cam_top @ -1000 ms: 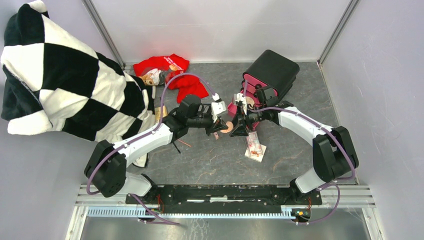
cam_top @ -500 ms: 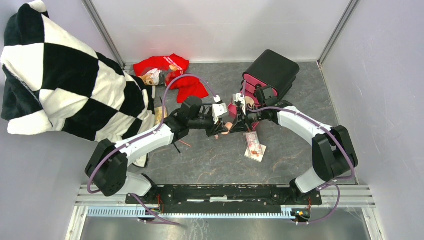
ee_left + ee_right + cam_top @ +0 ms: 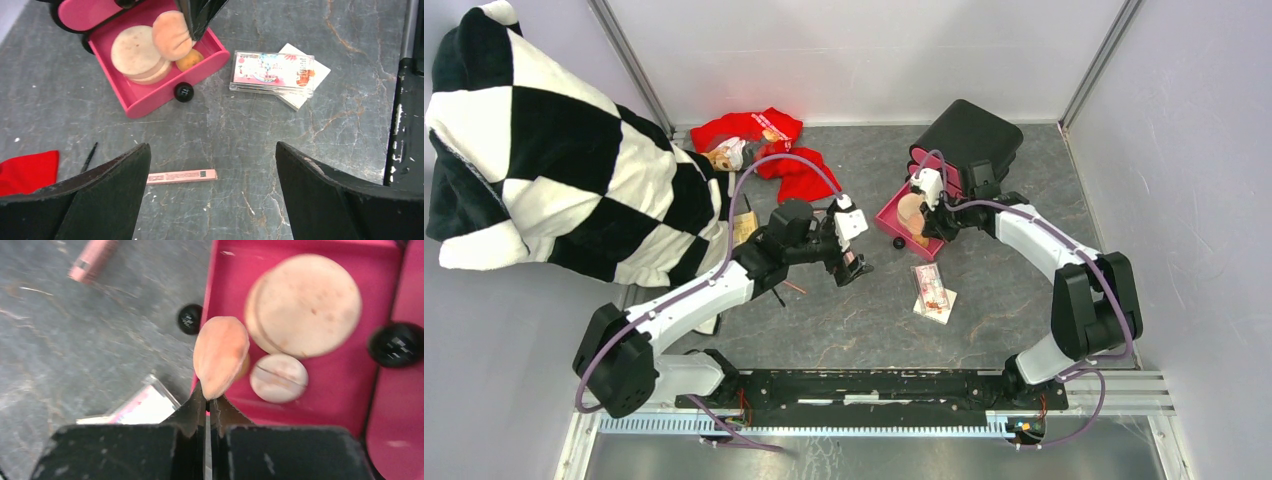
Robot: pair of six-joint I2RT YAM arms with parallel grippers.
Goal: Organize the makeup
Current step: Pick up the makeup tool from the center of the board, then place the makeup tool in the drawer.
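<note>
Fingers of the left arm (image 3: 100, 200) stand wide apart, empty, above the tabletop (image 3: 240, 150). Between them lies a pink stick (image 3: 182, 176), its tiny label unreadable. Beyond them, a pink drawer (image 3: 145, 97) holds stacked round puffs (image 3: 136, 50). To its right a red-patterned packet (image 3: 272, 73), print too small to read, rests on a white card (image 3: 321, 74). The right fingers (image 3: 192, 412) pinch a peach puff (image 3: 221, 356) above that drawer.
</note>
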